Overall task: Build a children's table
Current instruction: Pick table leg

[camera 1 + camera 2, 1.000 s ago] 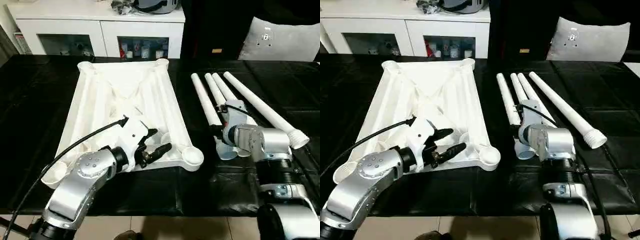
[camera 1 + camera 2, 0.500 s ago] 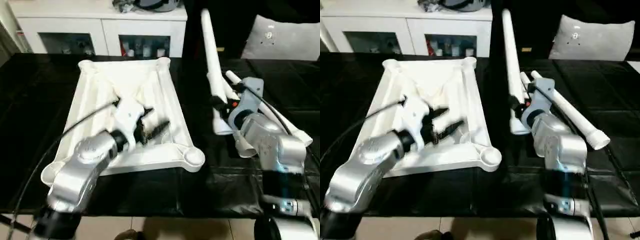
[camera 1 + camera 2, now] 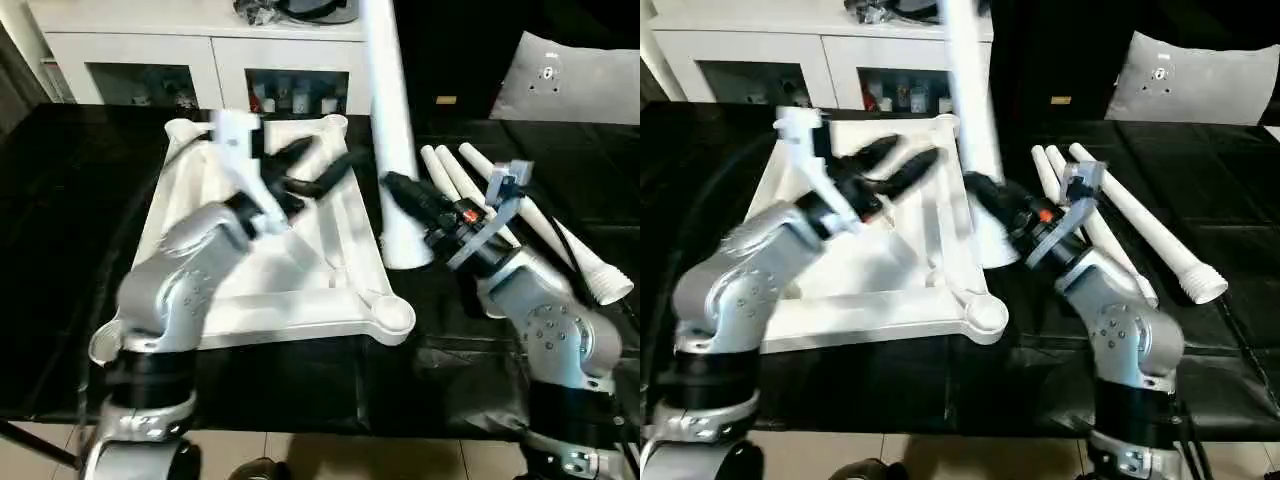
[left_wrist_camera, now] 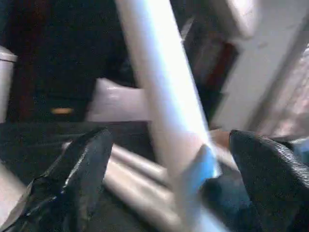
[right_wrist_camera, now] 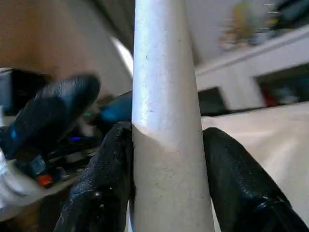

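right gripper (image 3: 405, 195) has raised one leg (image 3: 388, 120) upright; left gripper (image 3: 320, 165) spread.

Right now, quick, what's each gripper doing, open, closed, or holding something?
Left gripper: open, holding nothing, raised over the tabletop near the upright leg.
Right gripper: shut on the upright leg.

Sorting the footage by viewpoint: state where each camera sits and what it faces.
Head views: stereo pair on the head, looking down at the table top, both silver forearms showing.
Left wrist view: along the open left gripper toward the raised leg.
Right wrist view: along the right gripper clamped on that leg.
Shared: the raised leg appears in all views.
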